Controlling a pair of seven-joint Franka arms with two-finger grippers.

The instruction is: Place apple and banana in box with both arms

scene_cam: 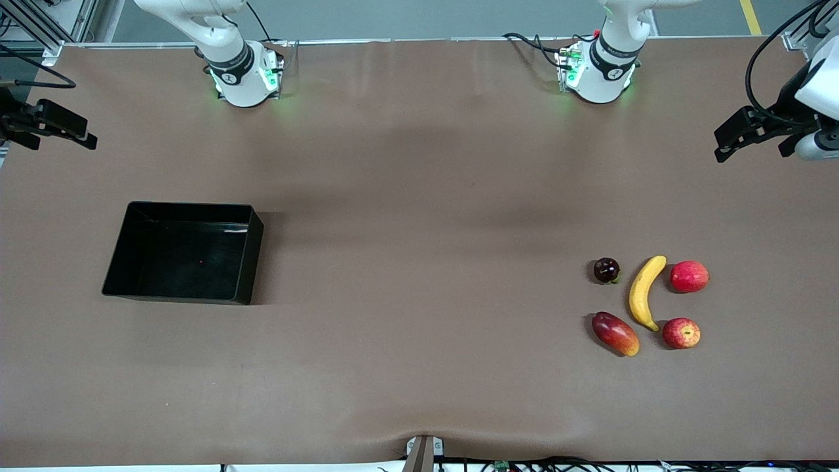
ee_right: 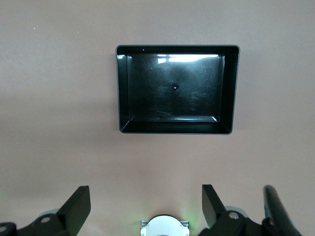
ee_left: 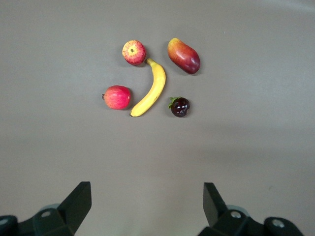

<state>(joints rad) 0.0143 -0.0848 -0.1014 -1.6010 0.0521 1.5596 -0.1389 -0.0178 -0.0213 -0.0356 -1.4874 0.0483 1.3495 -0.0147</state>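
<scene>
While we wait | left hand (ee_left: pixel 147 204) open, high over banana (ee_left: pixel 150 89) and apple (ee_left: pixel 134 52) | right hand (ee_right: pixel 146 205) open above box (ee_right: pixel 227 88)

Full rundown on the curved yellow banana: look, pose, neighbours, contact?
The curved yellow banana is a single smooth, glossy-skinned fruit with darker tips, lying flat on the brown table at the left arm's end. It sits amid four other fruits; its nearer tip lies close to the streaked red apple, though actual contact is unclear. No gripper touches it.
</scene>
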